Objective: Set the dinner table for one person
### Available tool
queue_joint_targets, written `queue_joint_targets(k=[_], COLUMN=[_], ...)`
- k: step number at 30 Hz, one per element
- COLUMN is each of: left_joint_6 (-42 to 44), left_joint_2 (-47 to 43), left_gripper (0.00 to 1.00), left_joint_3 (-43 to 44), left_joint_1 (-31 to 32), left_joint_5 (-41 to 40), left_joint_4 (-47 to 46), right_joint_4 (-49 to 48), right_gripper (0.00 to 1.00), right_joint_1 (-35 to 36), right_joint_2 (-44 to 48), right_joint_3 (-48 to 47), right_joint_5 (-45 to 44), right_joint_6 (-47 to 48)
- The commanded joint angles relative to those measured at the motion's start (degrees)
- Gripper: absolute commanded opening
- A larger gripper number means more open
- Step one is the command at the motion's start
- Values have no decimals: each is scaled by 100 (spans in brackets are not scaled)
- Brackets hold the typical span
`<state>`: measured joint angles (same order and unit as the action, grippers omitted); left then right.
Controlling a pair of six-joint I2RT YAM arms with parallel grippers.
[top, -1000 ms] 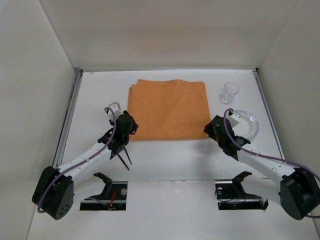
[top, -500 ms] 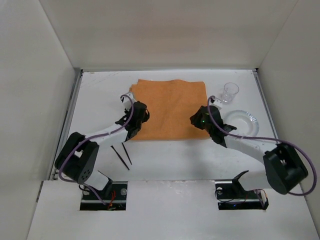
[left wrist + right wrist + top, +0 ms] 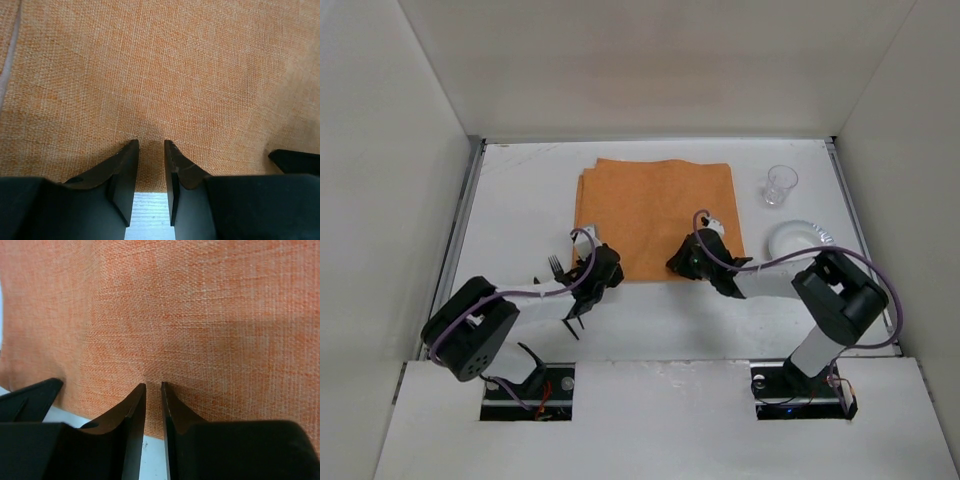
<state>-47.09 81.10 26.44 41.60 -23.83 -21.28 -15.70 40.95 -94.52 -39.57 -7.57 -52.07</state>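
Observation:
The orange cloth placemat lies flat in the middle of the white dinner table. My left gripper is at the cloth's near left corner. In the left wrist view its jaws stand narrow, with the cloth's near edge lying flat between the tips. My right gripper is at the near edge, right of the middle. Its jaws are nearly together, just over the flat placemat.
A clear glass stands at the back right. A clear plate lies nearer, partly behind the right arm. A dark fork and a thin dark utensil lie by the left arm. White panels wall the sides and back.
Both arms swung inward along the cloth's near edge and lowered onto it. Both grippers narrowed from part open to a narrow gap at the cloth.

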Motion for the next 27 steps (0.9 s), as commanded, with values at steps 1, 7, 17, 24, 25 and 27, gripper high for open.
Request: queue_joint_targets(k=[1,7,17,24,25,27], left_joint_6=[-81,305,763,886,886,886], left_joint_2=[-58,-980,-1861,-1518,-1510,-1492], left_gripper=[25,29,36,38,38,38], left_joint_3=[-288,-183,-779,-1114,-1123,-1123], left_joint_1=[27,422,730,1108,1126,1152], left_joint_5=[-33,-437,-798,-719,-710,-693], left_joint_4=[247,467,-1227,-2187,-2196,-2205], right_joint_4=[59,251,2718,3672,3506,3198], right_gripper=[25,45,65,64,63,63], right_joint_1=[40,40,-2356,-5011,-5205,-5452], right_joint_2=[257,1749,6371,7476,7300,6888], right_joint_3=[370,582,1996,2384,2419,2437], right_joint_5=[-244,-367,-1800,-871,-669,-369], right_joint_6=[-259,-40,-610,-93,-84,-92])
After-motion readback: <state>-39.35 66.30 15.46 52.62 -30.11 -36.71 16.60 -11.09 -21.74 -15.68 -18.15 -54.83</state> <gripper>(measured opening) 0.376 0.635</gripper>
